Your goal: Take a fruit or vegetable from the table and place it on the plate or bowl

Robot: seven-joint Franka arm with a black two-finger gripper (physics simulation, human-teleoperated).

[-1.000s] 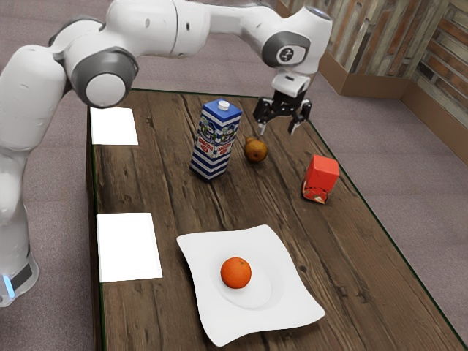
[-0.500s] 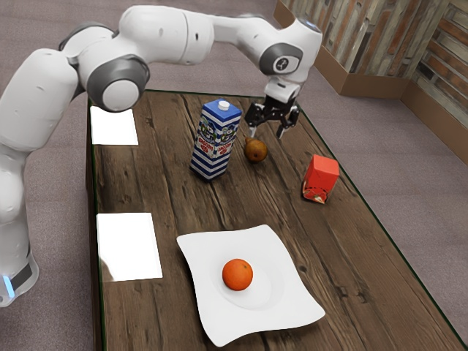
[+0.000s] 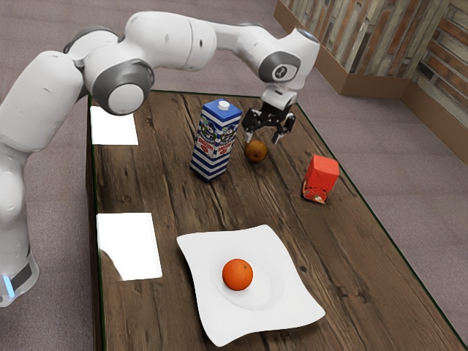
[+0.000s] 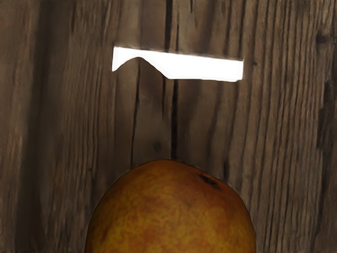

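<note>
One black two-finger pincer (image 3: pixel 265 137) hangs over the far part of the dark wooden plank table (image 3: pixel 351 256) in the exterior view, and we see its fingers spread wide, gripping no object. Just below the fingertips a small, rounded brown-yellow pear (image 3: pixel 255 151) rests on the table. It lies more under the finger on the exterior view's left than under the middle of the gap, and we cannot tell whether that finger touches its top.

Just beside the pincer, toward the exterior view's left, a tall blue-and-white milk carton (image 3: pixel 216 140) stands upright, near the pear but apart from it. After the pear, it is the closest thing to the fingers. On the pincer's other side, nearer the camera, a red cardboard box (image 3: pixel 320 178) stands well apart.

Far from the pincer, at the table's near part, lies a white square plate with wavy edges (image 3: pixel 205 248), and a round orange (image 3: pixel 238 274) sits on it. A flat white paper sheet (image 3: pixel 114 126) and a second white sheet (image 3: pixel 129 246) lie along the table's edge on the arm's side.

In the wrist view the pear (image 4: pixel 171 211) sits just under our hand. Its skin is mottled golden and orange-brown, with a dark spot near the top. Beyond it run the table's (image 4: pixel 63 132) cracked grey-brown planks. A flat white strip (image 4: pixel 179 64) lies across them, and we cannot tell what it is.
</note>
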